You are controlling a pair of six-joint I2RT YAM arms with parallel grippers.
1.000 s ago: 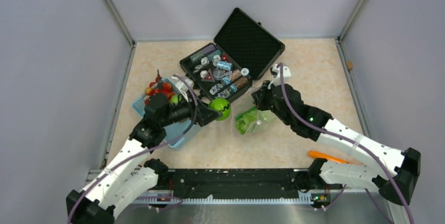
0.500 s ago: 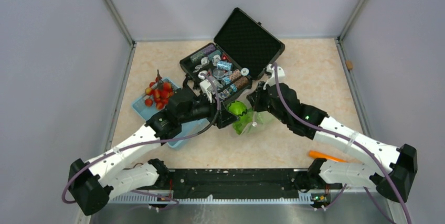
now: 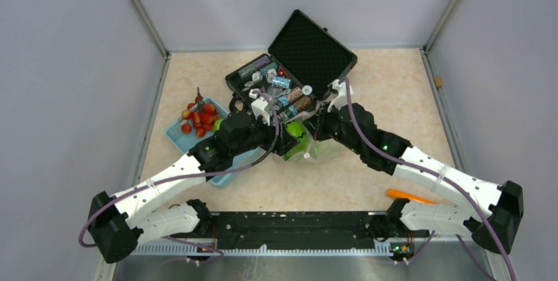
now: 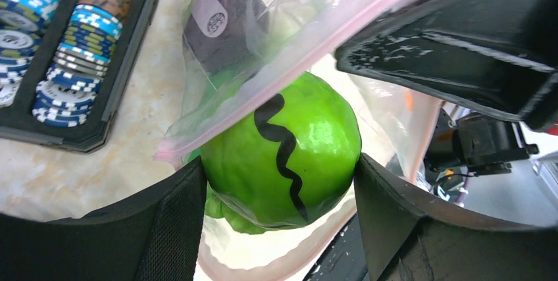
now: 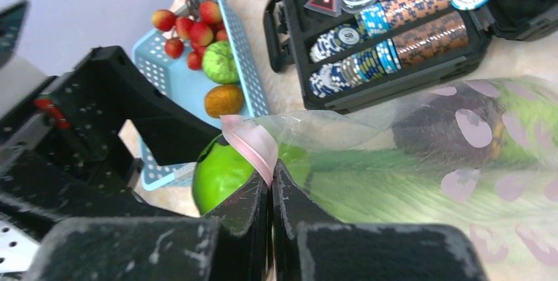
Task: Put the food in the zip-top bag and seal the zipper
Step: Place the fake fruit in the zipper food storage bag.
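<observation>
Swung rightward over the last second, away from the light blue basket point(image 5: 187, 93), bringing the green apple point(image 4: 283, 156) up to the mouth of the zip-top bag point(image 5: 421, 182).

Far left, waiting in the basket: red cherry tomatoes point(image 5: 187, 27), green leafy ball point(image 5: 219, 62), small brown fruit point(image 5: 224, 100). Not yet bagged.

Next along, left gripper point(image 4: 279, 202): fingers spread only as wide as the apple, clamped on its two sides. Holding it just under the pink zipper point(image 5: 253, 146), between the bag's two lips, seemingly part-way in. Placed so, by the look of it, to drop inside on release and not onto the table.

Behind, open black case point(image 3: 309, 51) of chips; no part of this job.

Already lying inside the bag: dark purple piece point(image 4: 227, 21) and long green vegetables point(image 5: 368, 192).

Right side, right gripper point(image 5: 272, 192): fingers pressed together on the zipper's upper lip, lifting it, evidently to keep the mouth gaping for the apple.

Likely next: push deeper, then let go. Worth watching for a snag on the lower lip.
</observation>
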